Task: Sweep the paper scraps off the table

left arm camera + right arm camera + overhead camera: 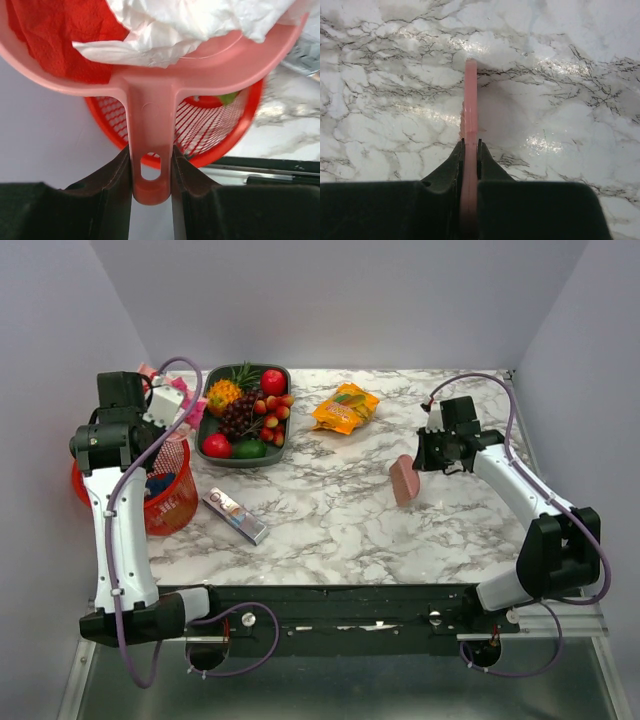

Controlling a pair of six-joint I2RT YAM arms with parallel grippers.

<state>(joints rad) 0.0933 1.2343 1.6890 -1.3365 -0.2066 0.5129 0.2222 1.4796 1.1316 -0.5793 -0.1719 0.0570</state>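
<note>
My left gripper (151, 155) is shut on the handle of the pink dustpan (150, 125) and holds it tilted over the red mesh basket (210, 130). The pan holds a red paper scrap (55, 35) and crumpled white paper (190, 25). A green bit (227, 97) shows inside the basket. In the top view the left gripper (152, 405) is above the basket (170, 502) at the table's left edge. My right gripper (470, 145) is shut on a flat pink brush (470, 100), seen edge-on above the marble table (560, 100). The brush (404, 480) hangs at centre right.
A dark fruit tray (205, 425) with fruits stands at the back left. An orange snack bag (345, 407) lies behind the middle. A long wrapped bar (235, 515) lies on the table (350, 530) right of the basket.
</note>
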